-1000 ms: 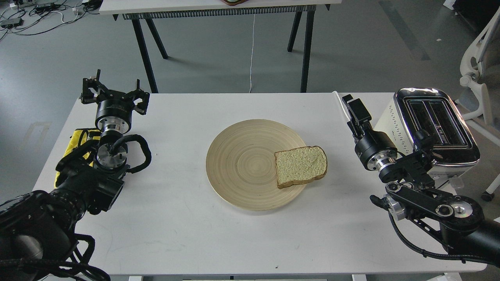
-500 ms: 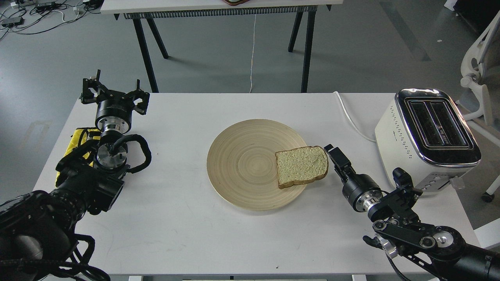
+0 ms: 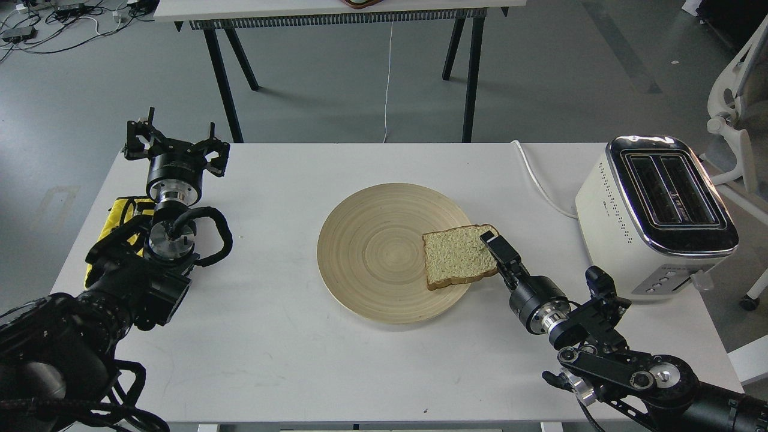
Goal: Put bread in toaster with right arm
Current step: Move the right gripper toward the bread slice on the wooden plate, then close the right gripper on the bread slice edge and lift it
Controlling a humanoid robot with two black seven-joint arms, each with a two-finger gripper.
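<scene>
The bread [image 3: 457, 257] is a pale tan slice with a brown crust, lying flat on the right side of a round wooden plate [image 3: 372, 252]. The cream-white toaster [image 3: 657, 210] with a chrome top and two black slots stands at the table's right edge. My right gripper [image 3: 497, 249] reaches in from the lower right, and its tip lies over the bread's right edge. It shows as one dark blade, so I cannot tell whether it is open or shut. My left gripper [image 3: 175, 143] is open and empty at the table's far left.
The toaster's white cord [image 3: 538, 180] runs over the table behind the right arm. A yellow cloth [image 3: 117, 219] lies by the left arm. A second table [image 3: 336, 12] stands behind, and a white chair [image 3: 735, 114] is beside the toaster.
My right arm has come down from beside the toaster and moved left. Its gripper tip has gone from just right of the bread to over the bread's right edge. The left arm has not moved.
</scene>
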